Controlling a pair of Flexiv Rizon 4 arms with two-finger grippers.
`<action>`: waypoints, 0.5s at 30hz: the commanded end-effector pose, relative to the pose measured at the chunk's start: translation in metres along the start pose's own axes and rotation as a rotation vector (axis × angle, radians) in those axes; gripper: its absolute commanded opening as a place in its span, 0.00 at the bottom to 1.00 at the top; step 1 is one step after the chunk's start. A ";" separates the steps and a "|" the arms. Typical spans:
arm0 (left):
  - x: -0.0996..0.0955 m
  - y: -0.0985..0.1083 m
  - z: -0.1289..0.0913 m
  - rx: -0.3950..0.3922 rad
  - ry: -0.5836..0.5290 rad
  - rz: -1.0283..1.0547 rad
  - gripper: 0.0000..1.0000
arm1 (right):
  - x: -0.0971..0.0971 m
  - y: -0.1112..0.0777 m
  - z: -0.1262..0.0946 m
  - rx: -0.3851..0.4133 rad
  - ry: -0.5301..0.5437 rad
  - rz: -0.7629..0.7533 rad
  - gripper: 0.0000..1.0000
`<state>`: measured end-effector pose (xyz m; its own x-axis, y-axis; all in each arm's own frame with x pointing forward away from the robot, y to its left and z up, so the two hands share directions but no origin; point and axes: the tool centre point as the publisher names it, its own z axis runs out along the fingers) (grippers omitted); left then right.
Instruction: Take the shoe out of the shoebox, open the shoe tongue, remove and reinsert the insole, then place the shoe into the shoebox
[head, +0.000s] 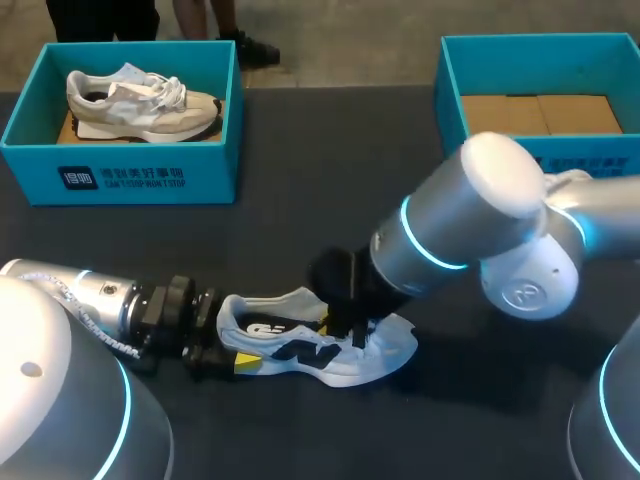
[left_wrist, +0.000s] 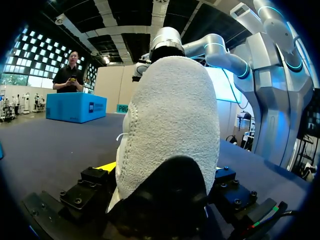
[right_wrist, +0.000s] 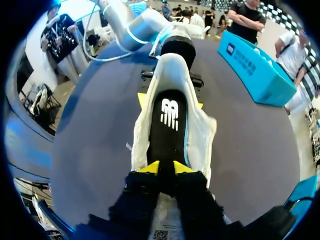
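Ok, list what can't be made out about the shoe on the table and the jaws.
Head view: the right arm covers most of its own jaws and the shoe's opening; only part of the insole is visible.
Left wrist view: the heel fills the view, hiding toe, tongue and right jaws.
Right wrist view: the insole's near end is lost between the jaws; the toe beneath is hidden.

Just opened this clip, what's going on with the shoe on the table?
The white shoe lies on the dark table, outside either box. The left gripper clamps its heel, while the right gripper, coming in from the toe end, pinches the black insole that lies along the shoe's inside. Whether the insole is going in or coming out cannot be told. A beige shoe sits in the left blue box.
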<state>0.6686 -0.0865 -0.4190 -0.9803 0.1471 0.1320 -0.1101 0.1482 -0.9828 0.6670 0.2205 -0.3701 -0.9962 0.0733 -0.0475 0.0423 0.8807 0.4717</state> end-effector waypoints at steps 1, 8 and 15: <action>-0.001 0.001 0.001 -0.001 -0.003 -0.001 0.00 | 0.000 0.025 0.000 0.203 -0.008 -0.010 0.47; -0.001 0.001 0.001 -0.001 -0.003 -0.001 0.00 | 0.003 0.041 0.001 0.330 -0.051 -0.014 0.46; -0.001 0.001 0.001 -0.001 -0.003 -0.001 0.00 | 0.004 0.042 0.010 0.415 -0.072 0.054 0.42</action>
<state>0.6686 -0.0866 -0.4190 -0.9802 0.1473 0.1320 -0.1101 0.1481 -0.9828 0.6673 0.2512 -0.3536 -0.9880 0.1296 -0.0843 0.1034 0.9592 0.2631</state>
